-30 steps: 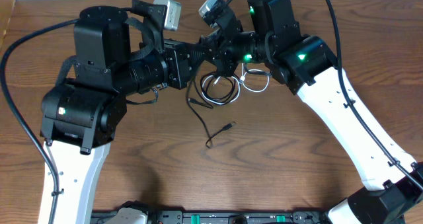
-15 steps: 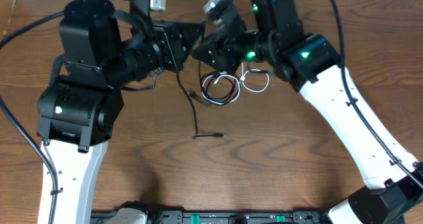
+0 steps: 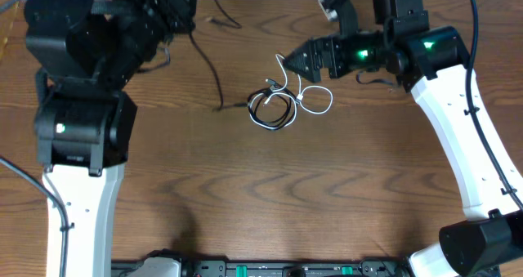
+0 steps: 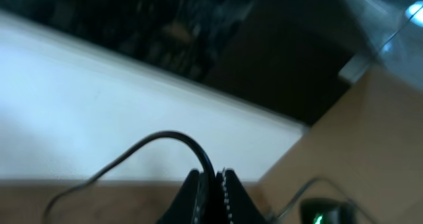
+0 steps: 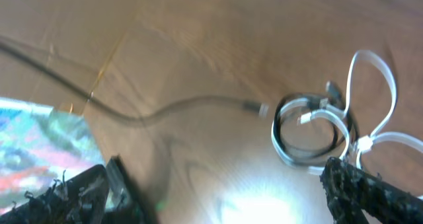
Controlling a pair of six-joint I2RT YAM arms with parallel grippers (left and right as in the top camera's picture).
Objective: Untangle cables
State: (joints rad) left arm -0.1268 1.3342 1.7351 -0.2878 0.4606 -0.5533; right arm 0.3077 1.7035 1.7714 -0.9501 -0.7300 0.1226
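Wooden table (image 3: 343,203) seen from above, with one arm at each side.

Left gripper (image 4: 211,174): raised over the far left corner of the table. In the wrist view its two fingers are pressed together on the long black cable (image 4: 168,135), which arcs up and away from the fingertips. From above, this cable runs from the gripper down across the table, and its lower end lies just left of the coil (image 3: 271,109).

Coil: a small bundle of looped strands, dark and white, flat on the table near its centre. The strands overlap too closely to sort one cord from another, though a shorter black cord appears to be wound into it.

White cable (image 3: 317,99): open loops just right of the coil and joined to it, with a narrow loop reaching up toward the right gripper (image 3: 291,60).

Right gripper: pointing left above the white loops, holding nothing. In its wrist view the fingers (image 5: 370,191) stand wide apart at the bottom corners of the frame, with the coil and white loops lying free ahead of the right-hand finger.
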